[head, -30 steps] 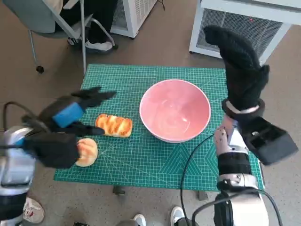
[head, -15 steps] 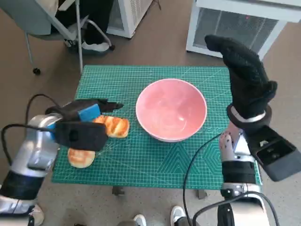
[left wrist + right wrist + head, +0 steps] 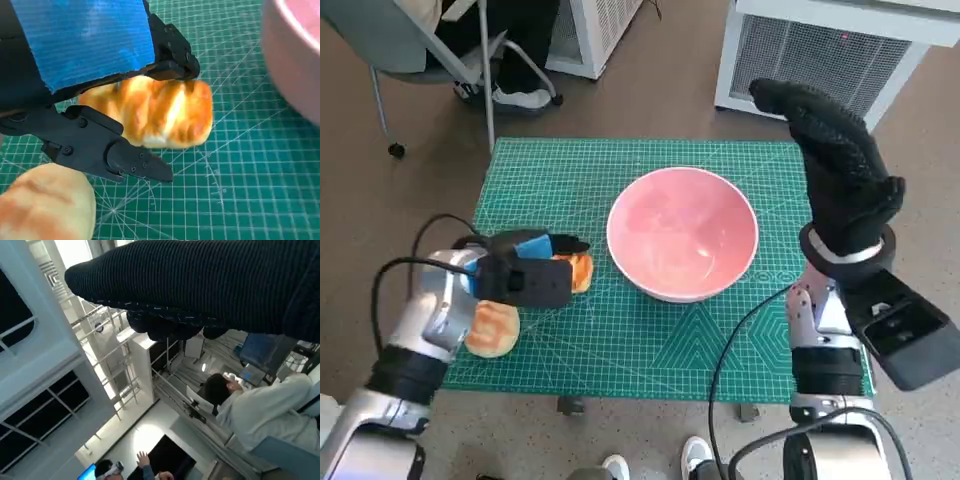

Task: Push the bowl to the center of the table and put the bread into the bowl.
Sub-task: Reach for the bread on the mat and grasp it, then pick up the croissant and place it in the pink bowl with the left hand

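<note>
The left hand (image 3: 525, 268) sits at centre left of the head view, fingers spread either side of the striped bread roll (image 3: 165, 112), not clearly gripping it. The right hand (image 3: 835, 160), at upper right, is raised, fingers extended, holding nothing. The pink bowl (image 3: 682, 234) already lies mid-worktop, so grasping looks to be the step; next, close and lift. No writing is legible.
</note>
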`<state>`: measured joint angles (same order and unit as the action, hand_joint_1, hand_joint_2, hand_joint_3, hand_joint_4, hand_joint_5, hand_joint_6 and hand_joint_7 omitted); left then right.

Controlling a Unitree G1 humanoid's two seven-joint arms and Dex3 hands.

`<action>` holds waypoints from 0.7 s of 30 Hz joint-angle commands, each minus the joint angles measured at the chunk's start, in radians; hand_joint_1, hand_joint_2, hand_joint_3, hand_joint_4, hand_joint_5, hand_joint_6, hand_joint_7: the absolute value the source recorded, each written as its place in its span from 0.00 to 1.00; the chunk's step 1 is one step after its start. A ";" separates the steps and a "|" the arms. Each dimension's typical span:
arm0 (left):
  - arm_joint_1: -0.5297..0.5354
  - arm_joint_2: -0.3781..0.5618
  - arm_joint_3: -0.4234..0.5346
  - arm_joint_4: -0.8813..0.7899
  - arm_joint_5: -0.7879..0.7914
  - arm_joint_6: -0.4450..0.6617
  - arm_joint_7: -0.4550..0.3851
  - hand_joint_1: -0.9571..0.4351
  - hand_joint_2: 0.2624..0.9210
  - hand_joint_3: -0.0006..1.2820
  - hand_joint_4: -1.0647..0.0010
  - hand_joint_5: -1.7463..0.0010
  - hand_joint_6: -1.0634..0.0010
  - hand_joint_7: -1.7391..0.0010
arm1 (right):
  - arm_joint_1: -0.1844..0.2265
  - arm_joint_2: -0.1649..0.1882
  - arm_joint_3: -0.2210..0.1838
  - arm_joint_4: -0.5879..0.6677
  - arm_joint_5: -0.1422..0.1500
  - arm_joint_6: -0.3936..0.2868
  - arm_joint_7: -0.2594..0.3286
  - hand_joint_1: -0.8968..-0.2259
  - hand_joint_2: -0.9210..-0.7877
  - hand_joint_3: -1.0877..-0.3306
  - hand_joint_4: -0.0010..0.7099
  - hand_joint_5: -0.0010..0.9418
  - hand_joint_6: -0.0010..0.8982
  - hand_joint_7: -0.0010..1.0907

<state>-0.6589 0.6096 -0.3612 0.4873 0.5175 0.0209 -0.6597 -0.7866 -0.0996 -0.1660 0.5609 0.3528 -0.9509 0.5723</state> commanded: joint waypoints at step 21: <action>-0.077 0.065 0.101 -0.045 -0.065 -0.098 0.060 0.69 1.00 0.05 0.35 0.30 0.39 0.37 | 0.040 -0.014 0.012 -0.011 -0.004 0.009 -0.026 0.48 0.00 0.31 0.00 0.52 0.00 0.63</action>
<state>-0.6806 0.6386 -0.3028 0.5041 0.4745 -0.0786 -0.5895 -0.7689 -0.1088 -0.1563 0.5504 0.3497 -0.9509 0.5472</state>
